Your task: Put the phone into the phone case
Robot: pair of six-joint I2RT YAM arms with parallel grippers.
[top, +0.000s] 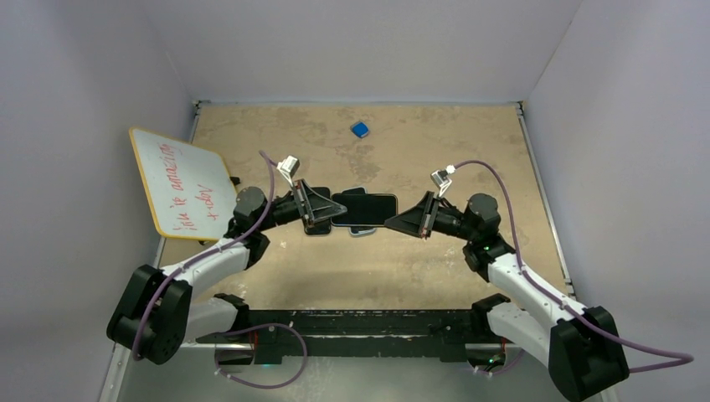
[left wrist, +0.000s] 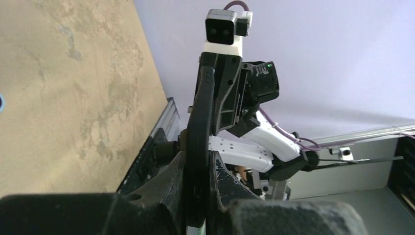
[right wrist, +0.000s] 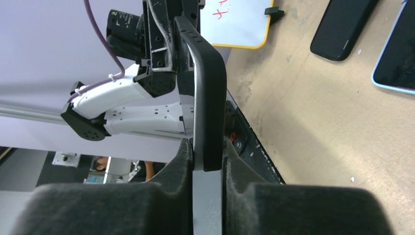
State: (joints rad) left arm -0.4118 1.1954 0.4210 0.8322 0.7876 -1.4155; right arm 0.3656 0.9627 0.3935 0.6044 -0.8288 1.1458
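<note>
Mostly edge-on — phone case, contents unclear.

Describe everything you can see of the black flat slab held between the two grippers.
The black rounded-corner slab looks matte and rubbery, like a phone case. It is held flat, broad face up, off the tan table. Small raised bumps like side buttons show on one long edge. The left gripper clamps one short end and the right gripper the other. Nothing else touches it. Whether a phone sits inside cannot be told.
</note>
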